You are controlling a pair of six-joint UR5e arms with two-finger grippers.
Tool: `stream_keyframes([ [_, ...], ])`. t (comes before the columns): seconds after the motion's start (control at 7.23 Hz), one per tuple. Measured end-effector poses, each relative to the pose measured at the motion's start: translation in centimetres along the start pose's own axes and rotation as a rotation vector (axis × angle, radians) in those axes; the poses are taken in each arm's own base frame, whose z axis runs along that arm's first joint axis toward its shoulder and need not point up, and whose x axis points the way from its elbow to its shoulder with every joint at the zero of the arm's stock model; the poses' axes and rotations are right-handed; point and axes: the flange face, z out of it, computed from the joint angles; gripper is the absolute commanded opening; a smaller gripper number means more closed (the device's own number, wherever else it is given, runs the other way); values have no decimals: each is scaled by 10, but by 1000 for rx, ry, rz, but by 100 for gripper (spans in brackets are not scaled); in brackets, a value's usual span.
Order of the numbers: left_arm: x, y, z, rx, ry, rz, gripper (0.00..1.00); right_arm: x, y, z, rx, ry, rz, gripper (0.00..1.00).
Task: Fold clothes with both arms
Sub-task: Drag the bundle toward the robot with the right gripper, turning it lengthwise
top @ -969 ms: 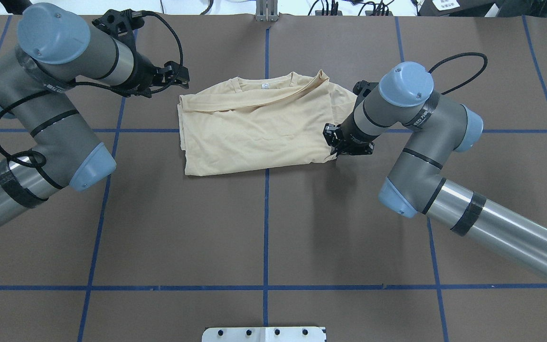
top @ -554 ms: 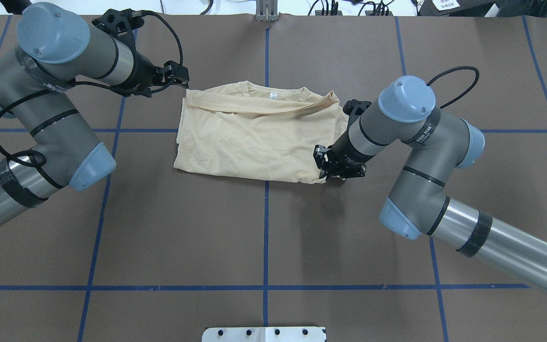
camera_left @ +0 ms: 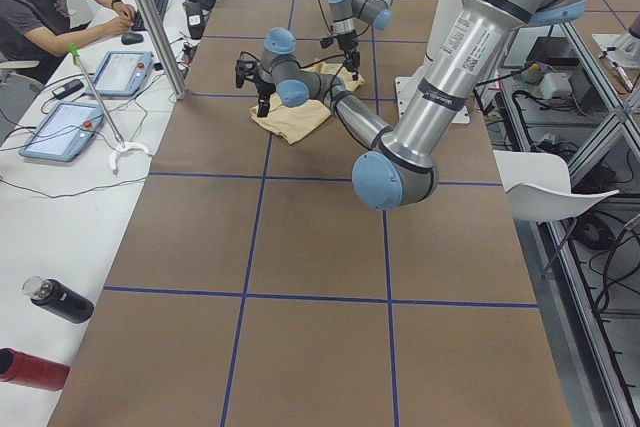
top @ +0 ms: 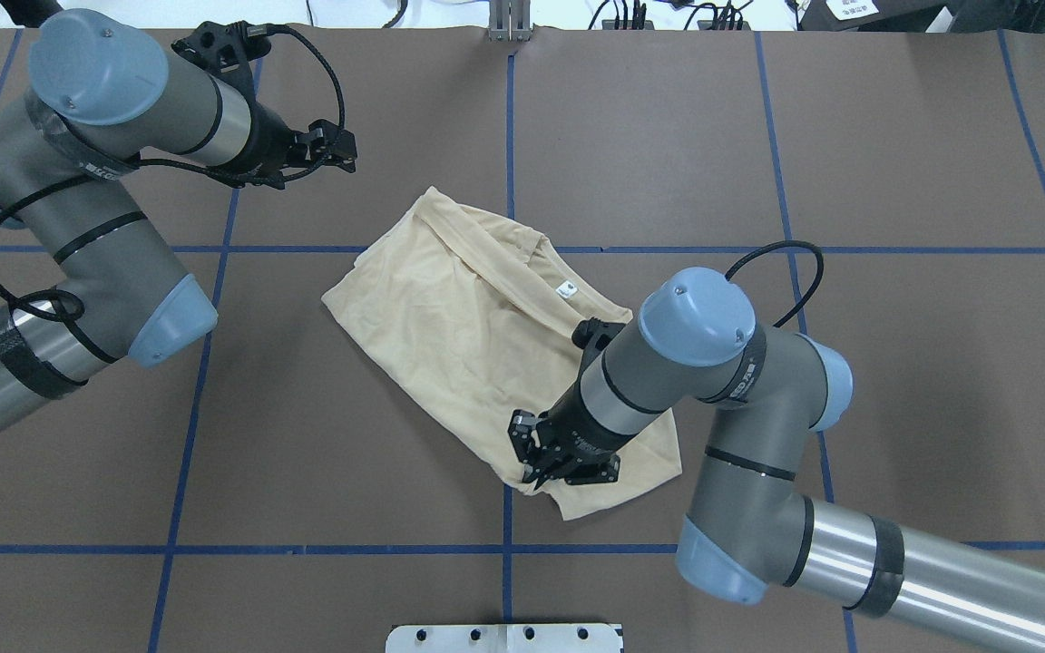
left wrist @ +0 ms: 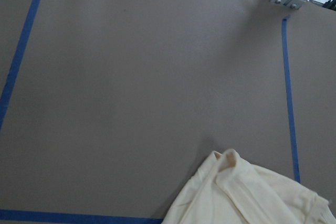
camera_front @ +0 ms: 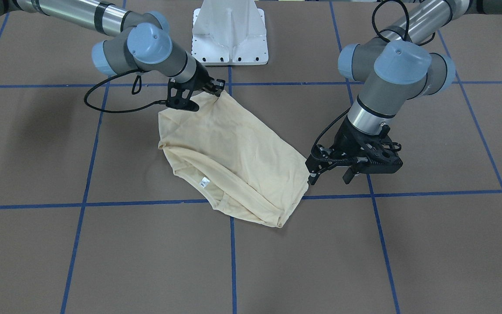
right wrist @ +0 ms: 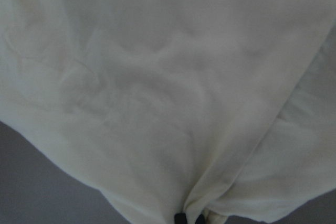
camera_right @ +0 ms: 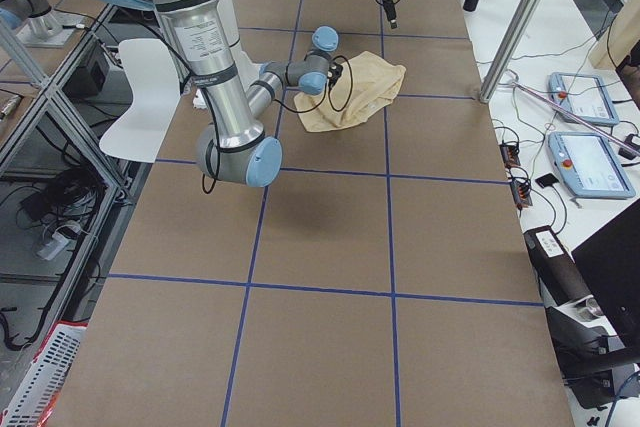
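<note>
Pulled near and askew by the right pincer [top: 533, 472] pinching its hem, the shirt [top: 450, 326] is half folded; left pincer [camera_front: 329, 176] hangs spread, empty.

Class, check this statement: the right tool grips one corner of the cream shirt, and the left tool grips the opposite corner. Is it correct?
Not quite. The left tool grips nothing: it hangs open over the table, apart from the shirt, as the overhead view shows. The right tool does grip one corner.
</note>
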Motion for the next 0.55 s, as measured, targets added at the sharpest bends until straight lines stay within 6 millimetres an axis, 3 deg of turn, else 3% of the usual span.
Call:
stream_keyframes([
  [0.14,-2,0,1,0,-3,-1,100,-15,36,16,-49,-6,9,0],
  [0.28,-4,1,1,-1,-5,-2,100,-28,65,29,-89,-9,16,99],
  [0.55,-4,1,1,-1,-4,-2,100,-39,93,44,-113,-15,9,100],
])
